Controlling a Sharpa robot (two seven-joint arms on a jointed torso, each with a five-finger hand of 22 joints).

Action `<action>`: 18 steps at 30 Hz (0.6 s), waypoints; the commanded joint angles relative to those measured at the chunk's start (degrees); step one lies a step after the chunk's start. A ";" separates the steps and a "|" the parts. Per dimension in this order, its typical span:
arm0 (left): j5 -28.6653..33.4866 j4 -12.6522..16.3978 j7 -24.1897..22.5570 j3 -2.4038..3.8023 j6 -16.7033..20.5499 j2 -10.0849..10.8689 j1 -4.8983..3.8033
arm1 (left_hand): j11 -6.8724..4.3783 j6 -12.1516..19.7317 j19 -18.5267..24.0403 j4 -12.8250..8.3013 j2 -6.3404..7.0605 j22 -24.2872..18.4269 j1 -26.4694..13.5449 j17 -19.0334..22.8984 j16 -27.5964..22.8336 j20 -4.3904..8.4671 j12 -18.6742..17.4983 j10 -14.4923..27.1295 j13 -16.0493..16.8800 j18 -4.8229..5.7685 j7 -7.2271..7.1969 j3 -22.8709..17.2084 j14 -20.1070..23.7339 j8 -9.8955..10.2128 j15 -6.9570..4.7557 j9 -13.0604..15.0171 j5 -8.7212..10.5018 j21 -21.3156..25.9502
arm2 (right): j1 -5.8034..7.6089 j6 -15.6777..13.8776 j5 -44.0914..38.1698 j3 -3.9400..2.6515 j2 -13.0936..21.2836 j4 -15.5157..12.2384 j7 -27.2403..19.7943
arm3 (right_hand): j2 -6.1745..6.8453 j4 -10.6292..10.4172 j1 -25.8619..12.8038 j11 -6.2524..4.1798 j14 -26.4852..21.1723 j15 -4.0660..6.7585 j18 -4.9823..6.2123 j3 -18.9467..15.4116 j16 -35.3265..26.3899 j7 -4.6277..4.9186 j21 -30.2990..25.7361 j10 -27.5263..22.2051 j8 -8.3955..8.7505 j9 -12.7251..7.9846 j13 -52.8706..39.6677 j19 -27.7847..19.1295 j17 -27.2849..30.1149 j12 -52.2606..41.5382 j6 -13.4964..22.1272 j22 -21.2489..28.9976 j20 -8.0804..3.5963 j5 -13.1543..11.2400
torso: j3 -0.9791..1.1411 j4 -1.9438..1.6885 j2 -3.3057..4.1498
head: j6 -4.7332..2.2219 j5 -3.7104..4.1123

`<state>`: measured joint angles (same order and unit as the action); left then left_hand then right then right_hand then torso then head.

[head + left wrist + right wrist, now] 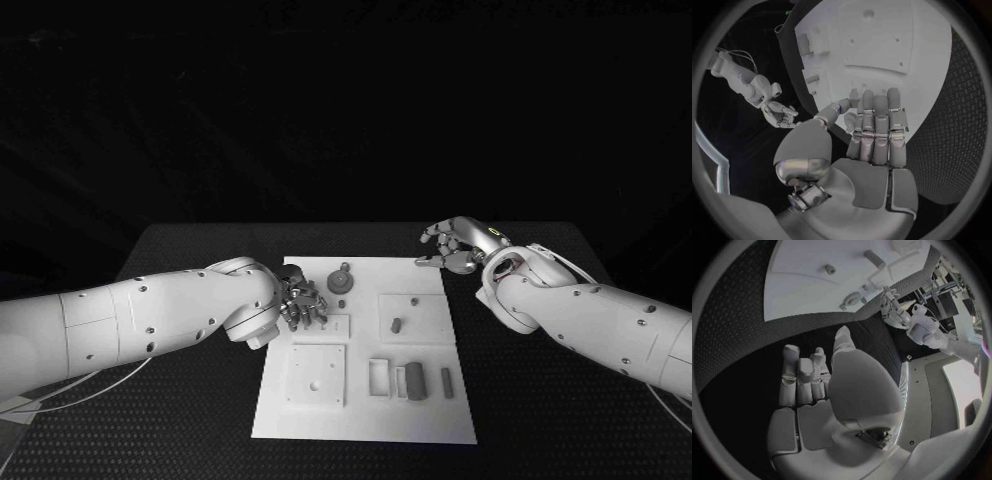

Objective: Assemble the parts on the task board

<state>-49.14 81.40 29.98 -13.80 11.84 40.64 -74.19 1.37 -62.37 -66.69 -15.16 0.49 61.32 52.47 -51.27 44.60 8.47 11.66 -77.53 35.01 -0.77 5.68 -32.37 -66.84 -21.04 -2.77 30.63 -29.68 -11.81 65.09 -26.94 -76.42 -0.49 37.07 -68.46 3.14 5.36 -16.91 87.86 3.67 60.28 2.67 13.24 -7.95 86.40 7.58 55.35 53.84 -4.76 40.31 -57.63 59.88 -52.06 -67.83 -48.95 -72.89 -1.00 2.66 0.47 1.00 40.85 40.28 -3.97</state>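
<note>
— So, what takes up most of the scene?

— A black table with the white task board lying lengthwise down its middle. The two white arms come in from either side.

— Where is the left hand?

— The left hand sits over the board's left edge, about halfway along it, just beside a raised square block. In the left wrist view its fingers are bent and close together over the board, with the thumb tip brought up to the forefinger. They most likely grasp something; the hand is nearly closed.

— And the right one?

— The right hand hovers off the board's far right corner, above the black table. Its fingers are loosely bent and apart, and nothing sits in them.

— What lies on the board?

— A white square plate with small holes sits at the near left. Another square block at the right carries a short grey peg. Near the far end lies a round grey part, close to the left hand's fingertips; I cannot tell whether they touch. Toward the near right, a dark grey bar rests among white frames, with a slimmer grey pin just beside it.
</note>
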 commanded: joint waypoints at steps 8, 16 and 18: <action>-4.72 -0.02 -0.22 0.03 0.46 -0.72 0.39 | -1.79 -3.07 -0.72 -0.81 0.85 0.38 0.48 0.16 0.73 0.51 0.57 -2.00 0.24 0.74 -2.48 -1.45 0.30 -0.38 -0.66 1.99 -0.14 -0.31 | 0.02 -0.13 0.10 -0.04 -0.17 -0.17 -0.42 | 0.32 0.09 -0.08 0.08 -0.17 -0.23 1.49 0.41 -0.32 2.64 -0.20 -0.25 -0.16 0.11 0.09 -0.13 0.07 -0.07 2.41 0.07 0.00 -0.02 | 0.03 0.01 0.01 | 0.01 0.14; -7.15 -0.31 -0.15 0.03 0.57 -0.79 0.61 | -1.81 -3.09 -0.76 -0.76 0.92 0.48 0.54 0.20 0.85 0.54 0.67 -1.99 0.29 0.74 -2.50 -1.50 0.30 -0.42 -0.69 2.01 -0.17 -0.31 | 0.02 0.05 0.15 -0.04 -0.13 -0.36 -0.31 | 0.36 0.10 -0.14 0.07 -0.18 -0.22 1.49 0.42 -0.32 2.64 -0.20 -0.25 -0.16 0.13 0.12 -0.15 0.08 -0.08 2.40 0.07 0.02 -0.01 | 0.05 -0.07 -0.02 | 0.12 0.15; -7.47 -0.30 -0.17 0.03 0.56 -0.81 0.66 | -1.82 -3.09 -0.77 -0.76 0.95 0.50 0.57 0.22 0.89 0.55 0.69 -1.99 0.30 0.73 -2.50 -1.52 0.31 -0.43 -0.70 2.02 -0.18 -0.32 | 0.02 0.06 0.15 -0.04 -0.12 -0.37 -0.30 | 0.36 0.10 -0.16 0.07 -0.18 -0.22 1.49 0.43 -0.32 2.64 -0.20 -0.26 -0.16 0.14 0.13 -0.16 0.09 -0.08 2.40 0.07 0.02 -0.01 | 0.02 -0.06 -0.03 | 0.10 0.10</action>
<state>-54.42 81.02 29.98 -13.79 12.06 39.97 -73.57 0.35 -63.25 -67.30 -15.13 1.66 61.77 52.46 -51.14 45.27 8.90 11.97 -78.55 35.21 -0.77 4.79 -32.76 -66.63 -21.26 -3.20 30.64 -29.66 -11.81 65.09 -26.94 -76.35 -0.50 36.96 -68.72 3.14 5.36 -16.75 87.86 3.67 60.29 2.67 13.25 -7.79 86.40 7.69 55.35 53.84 -4.76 40.35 -57.58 59.78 -52.07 -67.83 -48.84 -72.89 -0.90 2.66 0.51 0.95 40.86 40.40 -3.80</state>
